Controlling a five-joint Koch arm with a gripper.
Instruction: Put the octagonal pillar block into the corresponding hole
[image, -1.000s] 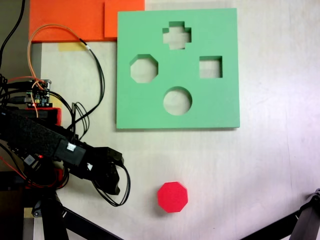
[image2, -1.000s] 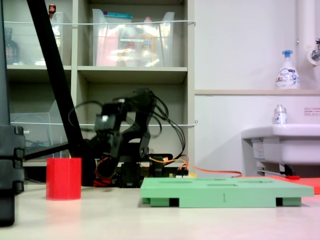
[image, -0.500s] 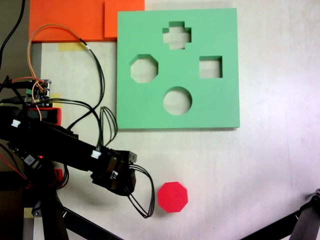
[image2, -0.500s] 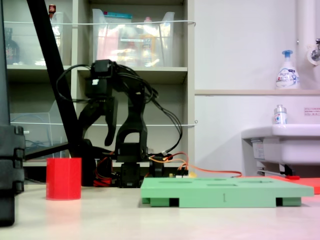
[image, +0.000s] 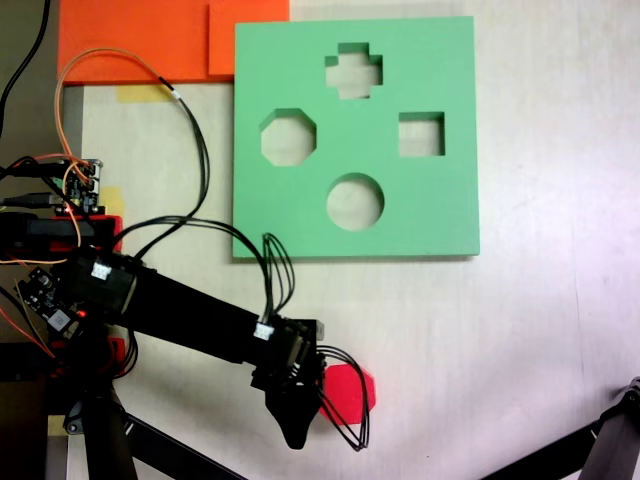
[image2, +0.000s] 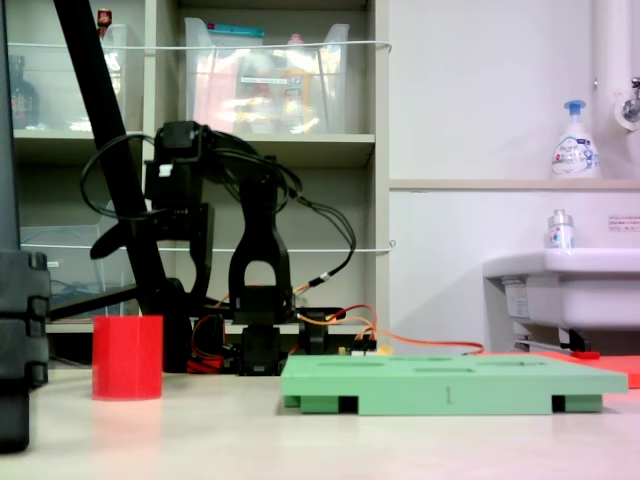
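Reaching farther, gripper (image: 300, 395) now overlaps octagonal pillar block's (image: 350, 394) left edge.

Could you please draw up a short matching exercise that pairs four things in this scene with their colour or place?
Things:
1. octagonal pillar block
2. foam board
3. octagonal hole
4. gripper

Descriptions:
A. green, lying flat on the table
B. black, overlapping the block's left edge in the first exterior view
C. red, standing on the table apart from the board
D. empty, at the board's left in the first exterior view

Pairs: 1-C, 2-A, 3-D, 4-B
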